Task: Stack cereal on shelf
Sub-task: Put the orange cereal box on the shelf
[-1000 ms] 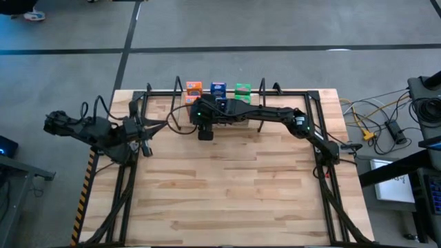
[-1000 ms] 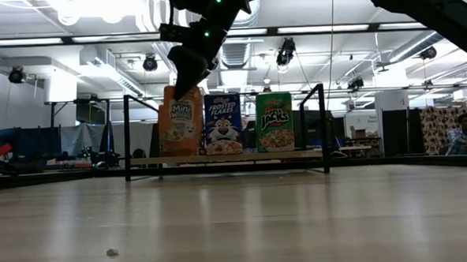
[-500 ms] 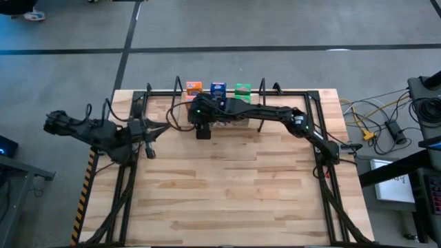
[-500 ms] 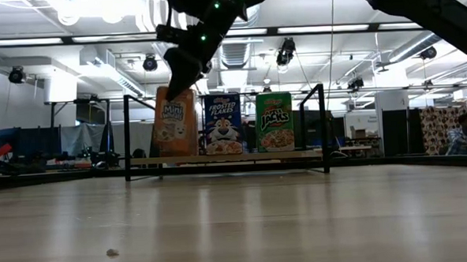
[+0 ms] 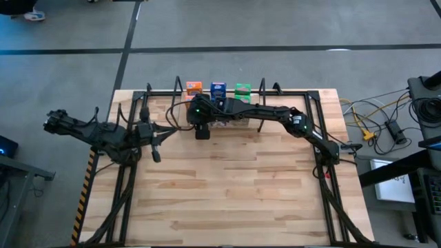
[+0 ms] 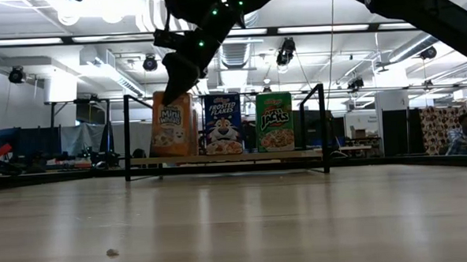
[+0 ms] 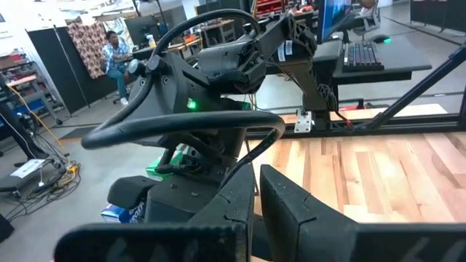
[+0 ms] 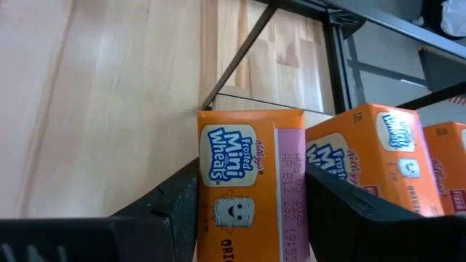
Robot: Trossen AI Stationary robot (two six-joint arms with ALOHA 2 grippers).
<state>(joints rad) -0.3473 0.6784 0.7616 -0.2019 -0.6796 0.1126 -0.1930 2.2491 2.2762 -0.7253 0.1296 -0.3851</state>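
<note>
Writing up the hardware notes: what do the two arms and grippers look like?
Both are dark, jointed arms with black cables looping along the links. The right arm shows small green lights at its wrist. The left gripper has chunky matte-black wedge-shaped fingers; the right gripper has the same dark fingers.

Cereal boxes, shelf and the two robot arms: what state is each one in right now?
Orange Mini-Wheats cardboard box: upright at the shelf's end, gripped from above.
Blue Frosted Flakes cardboard box: upright on the shelf, free.
Green Apple Jacks cardboard box: upright on the shelf, free.
Black metal-rod shelf: standing, holding three rows of boxes.
Right tool: clamped on the orange box.
Left tool: shut, holding nothing, waiting over the table's left side.
</note>
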